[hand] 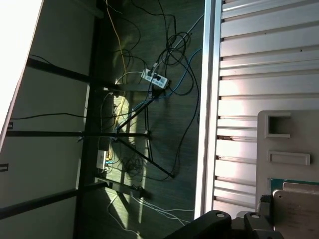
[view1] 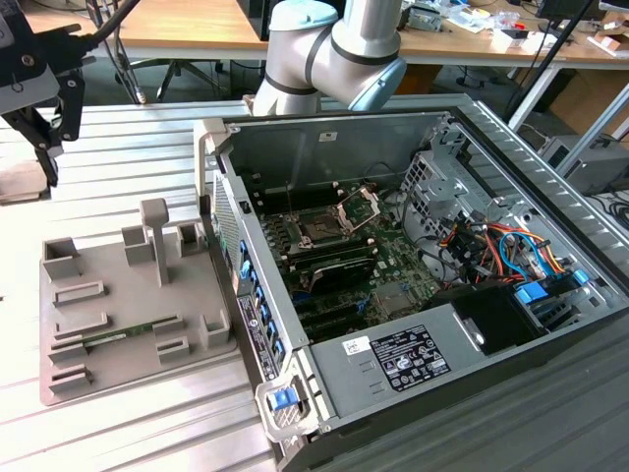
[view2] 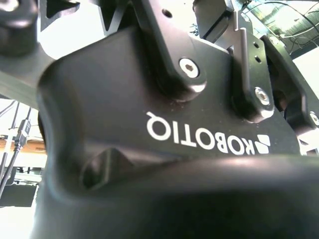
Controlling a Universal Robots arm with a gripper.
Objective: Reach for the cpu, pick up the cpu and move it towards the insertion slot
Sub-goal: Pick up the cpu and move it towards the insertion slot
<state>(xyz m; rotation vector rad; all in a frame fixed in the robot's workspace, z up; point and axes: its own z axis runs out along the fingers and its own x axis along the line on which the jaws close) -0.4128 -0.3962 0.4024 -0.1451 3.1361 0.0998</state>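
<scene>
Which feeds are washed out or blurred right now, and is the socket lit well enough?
Exterior view: sunlight bleaches the table around the grey tray on the exterior view's left; the socket sits in softer shade inside the case, readable. Second wrist view: the gripper body is near, its lower part out of focus, background blown white. First wrist view: glare on the table slats, floor dim.

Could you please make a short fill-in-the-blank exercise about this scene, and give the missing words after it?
1. The grey tray lies to the exterior view's ___ of the open computer case.
2. The insertion slot sits on a ___ circuit board.
3. In the exterior view, the gripper is nearer to the ___ than to the insertion slot.

Missing words: left; green; tray.
</scene>
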